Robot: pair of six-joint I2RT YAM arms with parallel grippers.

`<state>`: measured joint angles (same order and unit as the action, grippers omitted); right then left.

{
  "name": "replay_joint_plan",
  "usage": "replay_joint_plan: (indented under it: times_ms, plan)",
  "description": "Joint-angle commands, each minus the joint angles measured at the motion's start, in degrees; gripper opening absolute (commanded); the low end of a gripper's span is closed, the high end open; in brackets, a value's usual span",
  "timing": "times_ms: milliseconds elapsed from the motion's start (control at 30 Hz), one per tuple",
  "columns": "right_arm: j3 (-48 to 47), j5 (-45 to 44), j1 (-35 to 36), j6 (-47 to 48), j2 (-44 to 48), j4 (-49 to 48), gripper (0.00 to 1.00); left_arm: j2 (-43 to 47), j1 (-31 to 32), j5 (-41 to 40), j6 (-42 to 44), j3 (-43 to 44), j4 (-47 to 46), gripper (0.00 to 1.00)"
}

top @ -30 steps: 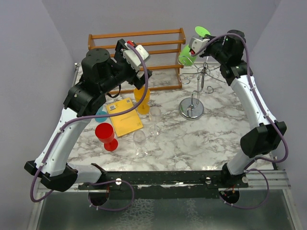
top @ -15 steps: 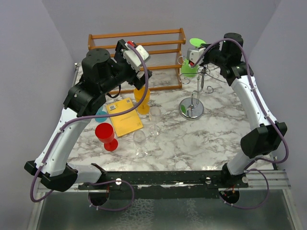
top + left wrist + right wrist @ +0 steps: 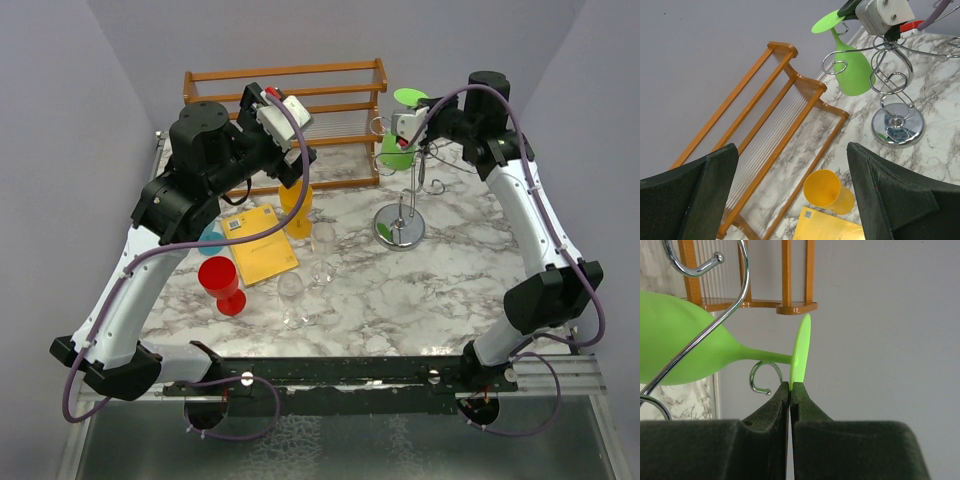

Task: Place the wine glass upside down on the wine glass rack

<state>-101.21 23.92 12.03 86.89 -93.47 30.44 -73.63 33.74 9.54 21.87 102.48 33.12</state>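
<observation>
Wine glass [image 3: 397, 150]: lime-green, round bowl, slim stem, flat disc foot; tilted with foot uppermost and bowl down among the curled top arms of the silver wine glass rack [image 3: 400, 228]. Right gripper [image 3: 791, 387]: arm stretched high to the rack, fingers pinched on the foot's rim. Left gripper [image 3: 792, 150]: raised near the wooden shelf rack [image 3: 285, 72], fingers spread wide, holding nothing.

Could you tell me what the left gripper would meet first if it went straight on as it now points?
Probably the brown wooden rack, which fills the gap between the open fingers of the left gripper; the yellow cup lies lower, off that line. Depth is unclear.
</observation>
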Motion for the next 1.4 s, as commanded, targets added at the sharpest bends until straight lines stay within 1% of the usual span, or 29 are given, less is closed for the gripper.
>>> replay_joint_plan:
  times_ms: [0,300,667,967,1200,1367]
  plan:
    - [-1.6,0.5,0.3,0.6,3.2,1.2,0.01,1.6,-0.3,0.6,0.7,-0.4,0.1,0.93]
    - [0.6,-0.7,0.3,0.6,5.4,1.7,0.01,1.4,-0.3,0.8,0.8,-0.2,0.3,0.93]
    - [3.5,-6.6,0.3,-1.2,7.2,-0.6,0.01,0.9,-0.3,1.0,0.6,0.1,0.3,0.93]
    - [8.2,-10.4,0.3,-8.4,9.6,-5.4,0.01,0.2,-0.3,2.0,0.4,0.3,0.2,0.93]
    - [8.4,-12.3,0.3,-15.2,9.6,-7.1,0.01,-0.1,-0.3,2.2,0.3,0.4,0.2,0.93]
    - [8.8,-15.2,0.3,-18.3,9.2,-8.6,0.01,-0.1,-0.3,2.5,0.3,0.5,0.3,0.93]
